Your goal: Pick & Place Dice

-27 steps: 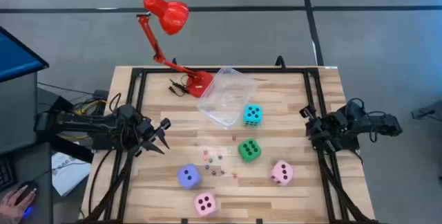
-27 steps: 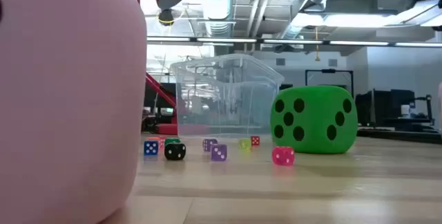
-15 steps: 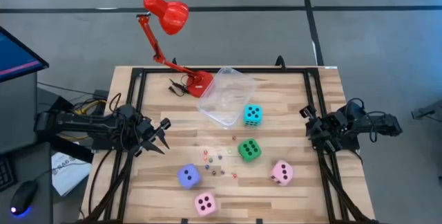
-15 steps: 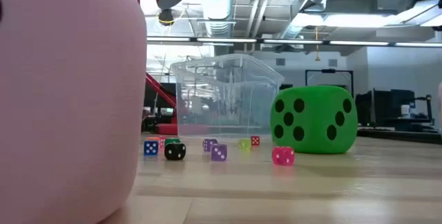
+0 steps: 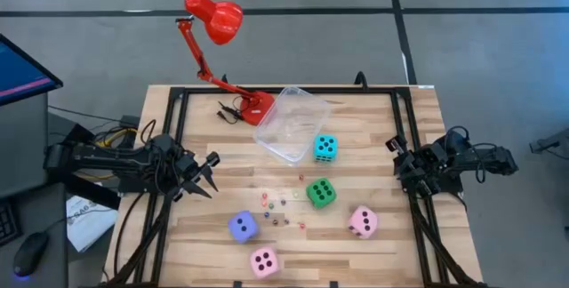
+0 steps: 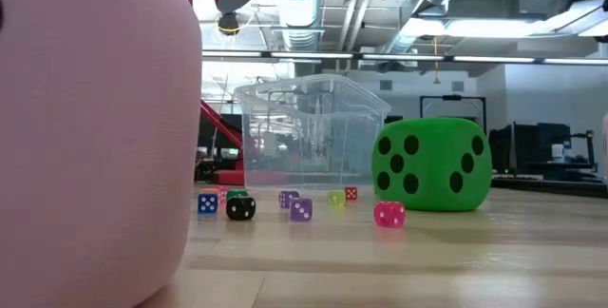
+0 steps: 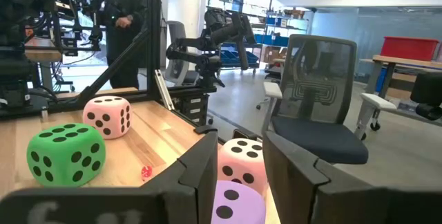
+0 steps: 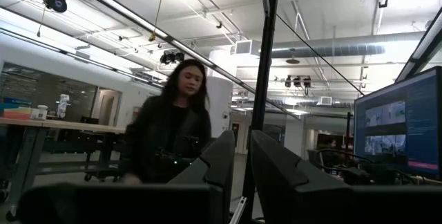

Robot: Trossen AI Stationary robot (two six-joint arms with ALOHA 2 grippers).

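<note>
Two parted end effectors, left point(image 5: 206, 174) and right point(image 5: 397, 156), at opposite table point(image 5: 373, 252) edges

floor point(image 5: 462, 48): grey, dark seams | table point(image 5: 373, 252): pale wood planks, black frame | lamp point(image 5: 213, 17): red, at far edge | chair point(image 7: 321, 92): grey office type | ceiling point(image 6: 380, 4): bare ducts, strip lights | monitor point(image 8: 397, 134): lit
</note>
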